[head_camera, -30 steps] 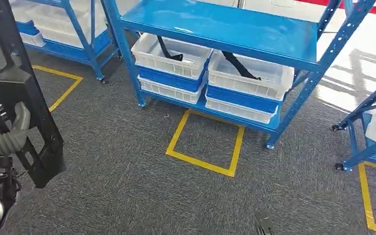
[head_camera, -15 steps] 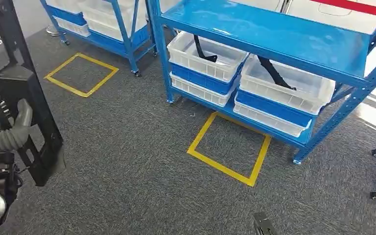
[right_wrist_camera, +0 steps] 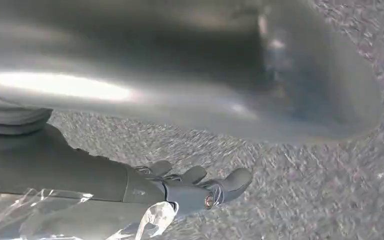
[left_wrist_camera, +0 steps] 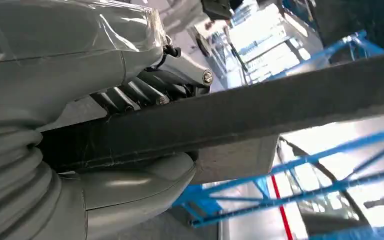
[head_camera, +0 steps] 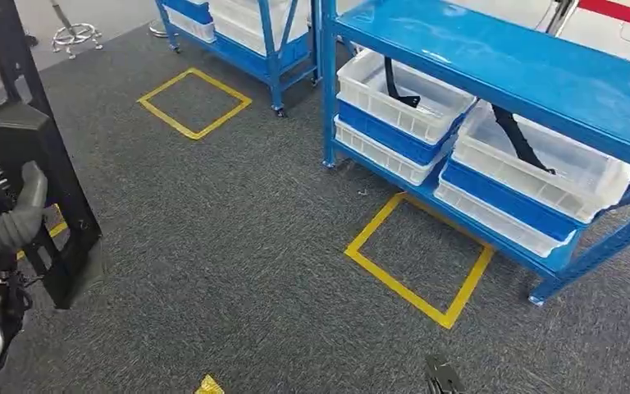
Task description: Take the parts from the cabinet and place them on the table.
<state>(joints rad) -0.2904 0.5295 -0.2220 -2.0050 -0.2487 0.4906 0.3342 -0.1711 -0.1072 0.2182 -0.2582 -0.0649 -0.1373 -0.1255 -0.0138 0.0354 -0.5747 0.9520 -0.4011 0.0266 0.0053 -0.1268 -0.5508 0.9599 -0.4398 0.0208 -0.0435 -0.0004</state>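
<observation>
Left hand [head_camera: 4,226] gripping black part [head_camera: 29,156] upright.
Thumb wrapping its bar; right hand [right_wrist_camera: 190,187] hanging empty, fingers loosely apart.

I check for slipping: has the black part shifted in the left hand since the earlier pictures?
No. The black part sits the same against the left hand; the blue shelf slid right because the camera turned.

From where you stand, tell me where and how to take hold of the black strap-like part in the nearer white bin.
Grip the black part near its upper end, which leans up against the white bin's back wall. Probably come in from the open front, under the blue shelf that blocks any reach from above.
</observation>
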